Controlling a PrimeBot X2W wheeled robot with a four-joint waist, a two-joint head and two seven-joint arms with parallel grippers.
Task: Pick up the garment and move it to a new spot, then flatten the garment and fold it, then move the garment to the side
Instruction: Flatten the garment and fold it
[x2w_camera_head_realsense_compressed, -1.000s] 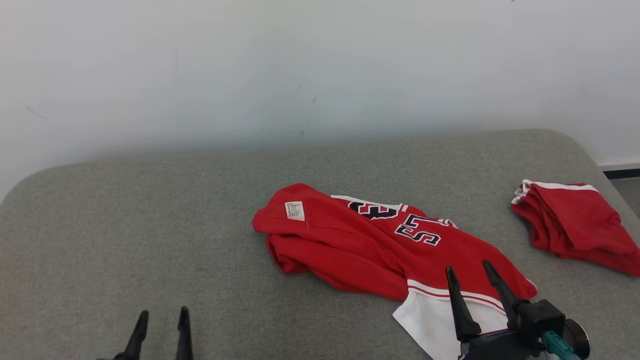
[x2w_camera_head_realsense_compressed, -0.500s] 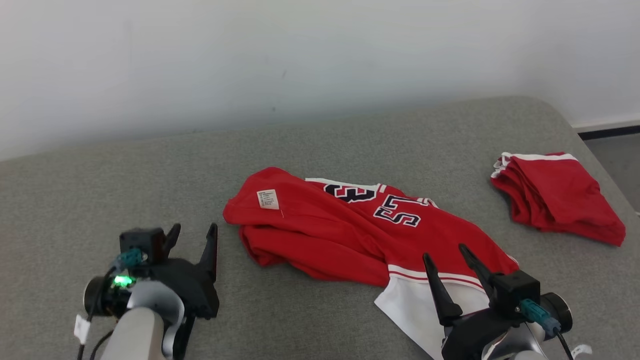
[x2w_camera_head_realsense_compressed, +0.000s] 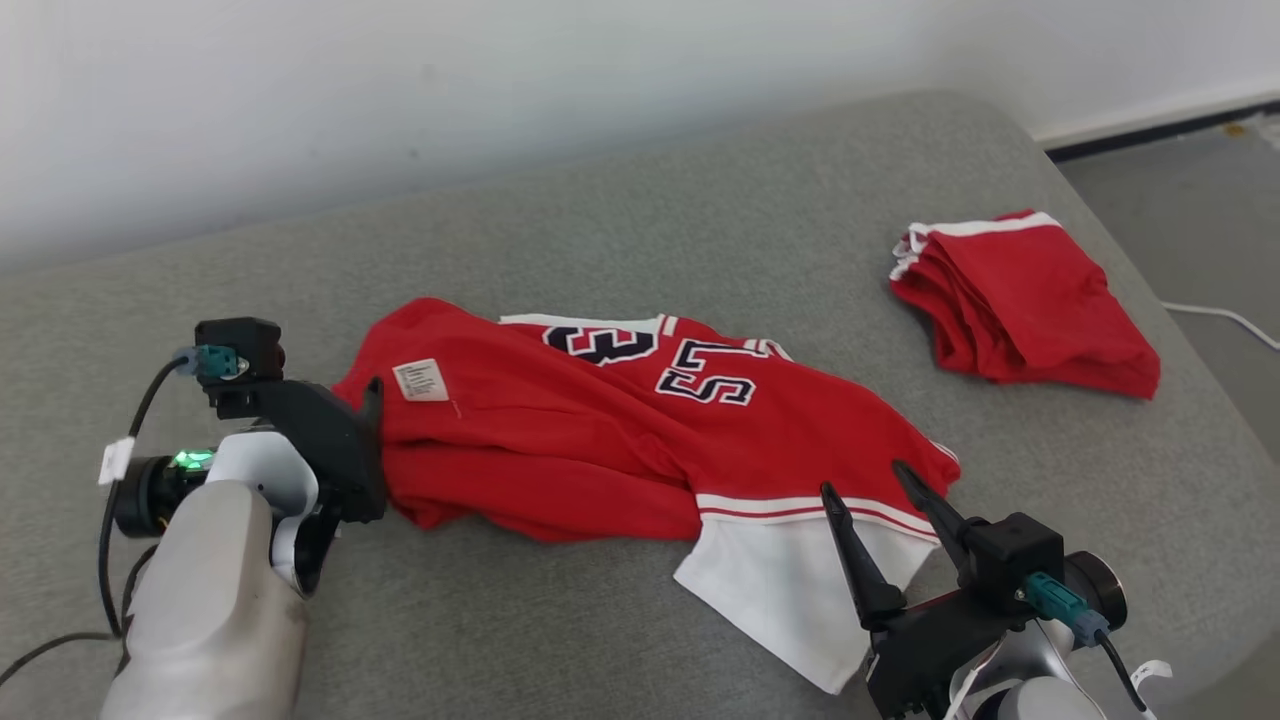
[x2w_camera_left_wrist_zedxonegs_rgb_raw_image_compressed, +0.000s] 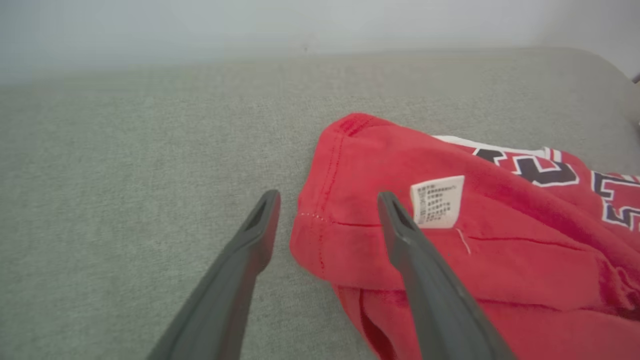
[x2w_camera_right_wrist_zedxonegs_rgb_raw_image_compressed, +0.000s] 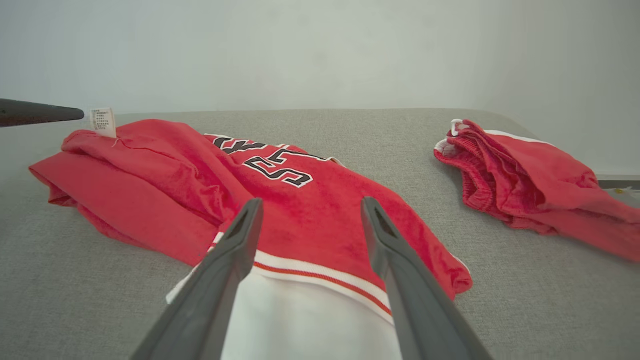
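The garment (x2w_camera_head_realsense_compressed: 620, 430) is a red jersey with dark lettering, a white label (x2w_camera_head_realsense_compressed: 420, 380) and a white panel, lying crumpled on the grey padded surface (x2w_camera_head_realsense_compressed: 700, 200). My left gripper (x2w_camera_head_realsense_compressed: 362, 402) is open at its left corner. In the left wrist view, the left gripper (x2w_camera_left_wrist_zedxonegs_rgb_raw_image_compressed: 327, 200) straddles that corner of the garment (x2w_camera_left_wrist_zedxonegs_rgb_raw_image_compressed: 450, 260): one finger over the cloth beside the label, the other over bare padding. My right gripper (x2w_camera_head_realsense_compressed: 864, 480) is open above the white panel. In the right wrist view, the right gripper (x2w_camera_right_wrist_zedxonegs_rgb_raw_image_compressed: 311, 201) has the garment's (x2w_camera_right_wrist_zedxonegs_rgb_raw_image_compressed: 310, 210) red-and-white hem between its fingers.
A second red piece (x2w_camera_head_realsense_compressed: 1020, 300), folded with a white trim, lies near the surface's right edge, also the red piece (x2w_camera_right_wrist_zedxonegs_rgb_raw_image_compressed: 525, 170) at the right. Beyond that edge is grey floor (x2w_camera_head_realsense_compressed: 1190, 190) with a white cable (x2w_camera_head_realsense_compressed: 1220, 318). A pale wall stands behind.
The camera has tilted down and turned right, shifting the whole picture. My left arm has moved from the bottom edge to the garment's left corner. The right gripper stays open at the white panel.
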